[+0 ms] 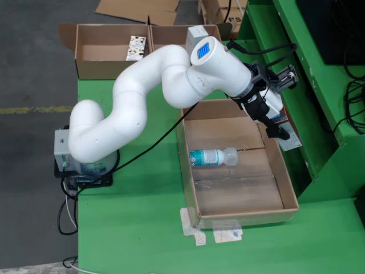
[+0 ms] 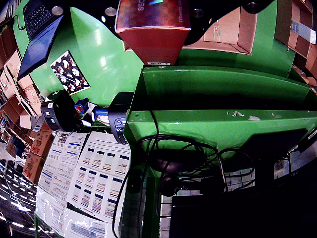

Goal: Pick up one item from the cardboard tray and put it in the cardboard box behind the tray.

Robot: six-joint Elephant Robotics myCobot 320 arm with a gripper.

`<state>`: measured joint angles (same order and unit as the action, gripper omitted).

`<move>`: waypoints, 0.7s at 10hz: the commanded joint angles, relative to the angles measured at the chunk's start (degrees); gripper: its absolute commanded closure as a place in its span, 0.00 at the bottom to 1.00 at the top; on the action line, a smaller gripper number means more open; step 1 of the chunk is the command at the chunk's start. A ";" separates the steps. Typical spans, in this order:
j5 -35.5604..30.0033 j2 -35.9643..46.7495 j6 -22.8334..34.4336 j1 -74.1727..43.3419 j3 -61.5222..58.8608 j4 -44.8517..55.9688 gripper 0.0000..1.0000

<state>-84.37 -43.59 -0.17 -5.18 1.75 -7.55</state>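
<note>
At the upper right corner of the tray, in the fixed view, you see the pincer point(image 1: 272, 117) pinching a small box point(image 1: 278, 117) with a red-brown and dark face; the riding view shows that box point(image 2: 153, 30) close up, reddish with a printed top, held between the dark fingers point(image 2: 213, 20). You have it above the tray's right wall. The white arm point(image 1: 142, 97) bends in an S from its base point(image 1: 85, 162) at the table's left edge, wrist turned right. 1 clear bottle point(image 1: 212, 156) with a teal label lies on its side in the cardboard tray point(image 1: 191, 182). 2 cardboard boxes point(image 1: 102, 54) stand behind on the green table point(image 1: 131, 228); the left 1 holds a patterned packet point(image 1: 136, 48).
</note>
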 commanded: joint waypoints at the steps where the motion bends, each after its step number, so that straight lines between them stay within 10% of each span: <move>1: 0.36 3.30 -0.05 0.45 -1.75 -0.63 1.00; 7: -0.41 3.91 0.34 1.63 -1.75 1.24 1.00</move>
<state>-84.02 -42.62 -0.17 -4.65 1.66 -6.94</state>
